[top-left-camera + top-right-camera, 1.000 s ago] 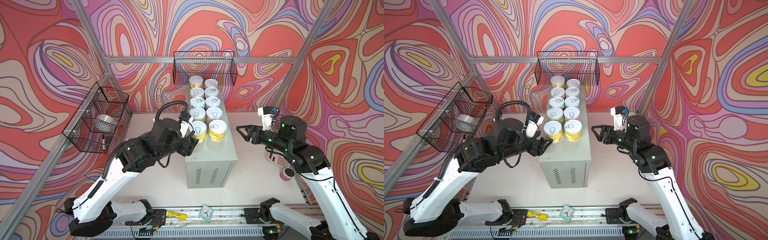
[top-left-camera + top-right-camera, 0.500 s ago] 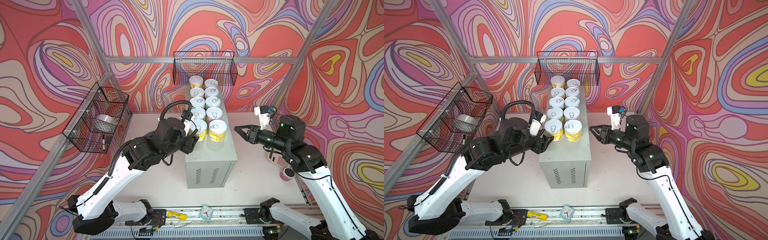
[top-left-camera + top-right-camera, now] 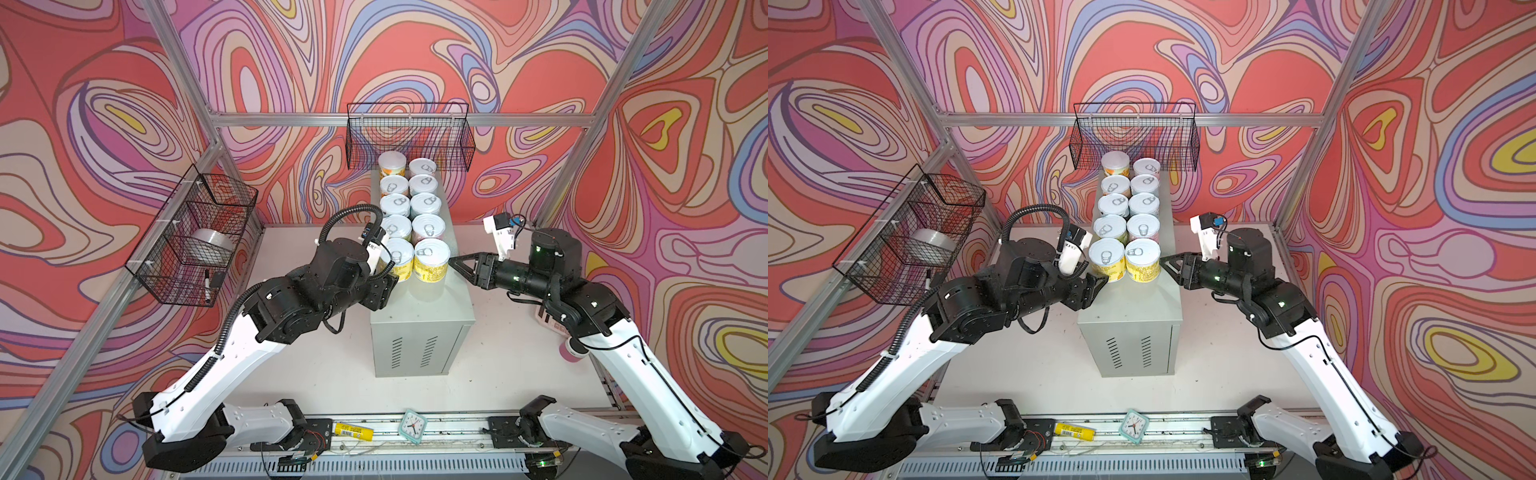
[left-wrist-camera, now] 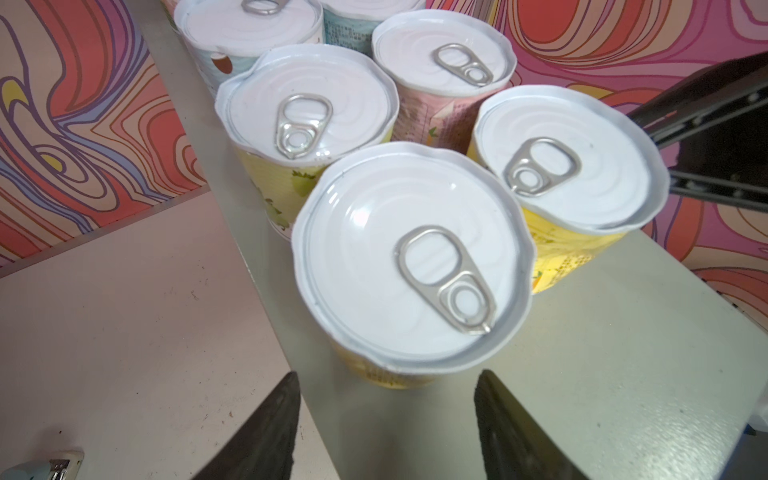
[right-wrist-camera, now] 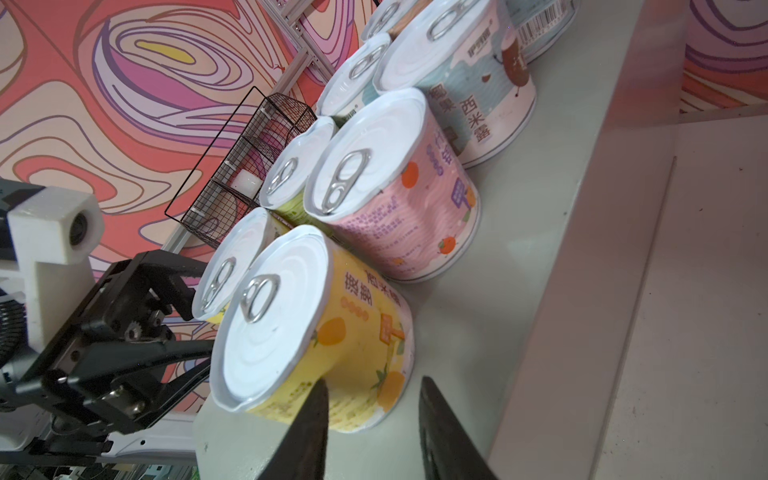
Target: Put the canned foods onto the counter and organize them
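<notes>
Several canned foods stand in two close rows on the counter [image 3: 419, 316], which is a pale grey-green cabinet. My left gripper [image 4: 384, 378] is open just short of the front-left yellow can [image 4: 411, 257], at the counter's left edge, with nothing between its fingers. In both top views it sits low beside that can [image 3: 400, 253]. My right gripper [image 5: 372, 380] has its jaws a narrow gap apart and empty. One of its fingertips [image 5: 320, 395] lies against the side of the front-right yellow can [image 5: 299, 316]. From above, the right gripper [image 3: 452, 261] points at that can [image 3: 432, 254].
A black wire basket [image 3: 409, 133] hangs on the back wall above the far cans. A second basket [image 3: 166, 266] on the left wall holds a silver tape roll [image 3: 212, 245]. A pink cylinder [image 3: 571, 353] stands by the right arm. A small clock [image 3: 413, 424] lies on the front rail.
My right gripper has narrowed its jaws and moved left up to the front-right can. My left gripper has edged a little closer to the front-left can.
</notes>
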You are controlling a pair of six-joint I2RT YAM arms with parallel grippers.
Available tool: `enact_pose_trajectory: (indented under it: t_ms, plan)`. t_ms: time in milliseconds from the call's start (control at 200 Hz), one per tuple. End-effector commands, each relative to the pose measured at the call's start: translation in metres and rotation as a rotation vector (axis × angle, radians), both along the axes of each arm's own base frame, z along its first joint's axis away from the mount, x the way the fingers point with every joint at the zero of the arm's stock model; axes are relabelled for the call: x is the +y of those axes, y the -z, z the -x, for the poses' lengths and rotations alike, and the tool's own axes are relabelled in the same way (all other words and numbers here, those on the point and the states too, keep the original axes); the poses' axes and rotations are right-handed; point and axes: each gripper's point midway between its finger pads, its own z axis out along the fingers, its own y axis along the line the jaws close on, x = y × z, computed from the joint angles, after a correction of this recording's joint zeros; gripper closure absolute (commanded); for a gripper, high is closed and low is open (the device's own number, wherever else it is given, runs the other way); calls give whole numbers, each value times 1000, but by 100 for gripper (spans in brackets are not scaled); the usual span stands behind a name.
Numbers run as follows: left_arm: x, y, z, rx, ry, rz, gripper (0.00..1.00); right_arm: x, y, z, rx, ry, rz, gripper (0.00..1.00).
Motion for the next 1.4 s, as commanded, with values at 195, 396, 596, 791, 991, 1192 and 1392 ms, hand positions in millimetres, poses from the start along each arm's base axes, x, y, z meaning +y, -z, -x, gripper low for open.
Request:
enact_pose_trajectory:
  t_ms: [195,396,596,791,991,1192,1392]
  plan:
    - [14,-15,13,-21,0,45,28,-29,-21,-3,-78,146,74,60]
    - [68,-31,12,-128,-195,39,7,-56,-21,-9,-107,273,188,56]
    - [114,-19,-10,-217,-432,-11,0,-82,8,-37,-100,432,362,45]
    - [149,29,-31,-277,-614,9,0,-113,57,-59,-67,602,504,2]
    - [154,82,-47,-438,-676,-28,0,-135,101,-68,-20,736,586,2]
    - [173,146,-67,-389,-741,-33,0,-139,132,-83,-47,722,606,2]
    - [199,205,-80,-322,-809,-95,0,-128,153,-92,-136,703,522,2]
